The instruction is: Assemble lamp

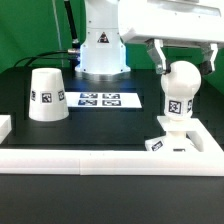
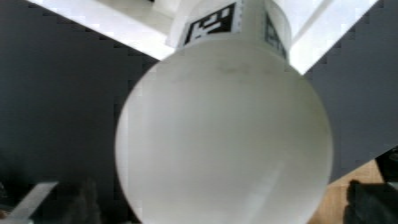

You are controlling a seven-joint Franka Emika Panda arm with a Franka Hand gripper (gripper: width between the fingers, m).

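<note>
The white ball-shaped bulb [image 1: 180, 88] stands upright with its tagged neck in the flat square base [image 1: 170, 145] at the exterior view's right. My gripper [image 1: 182, 66] is directly above it, its jaws straddling the bulb's top, open with a small gap on each side. In the wrist view the bulb [image 2: 222, 130] fills the picture, and the dark fingers [image 2: 32, 200] show only at its sides. The cone-shaped shade [image 1: 47, 95] stands alone on the table at the exterior view's left.
The marker board [image 1: 100, 99] lies flat in the middle, in front of the arm's white pedestal [image 1: 100, 50]. A raised white ledge [image 1: 90, 158] runs along the front and the right, beside the base.
</note>
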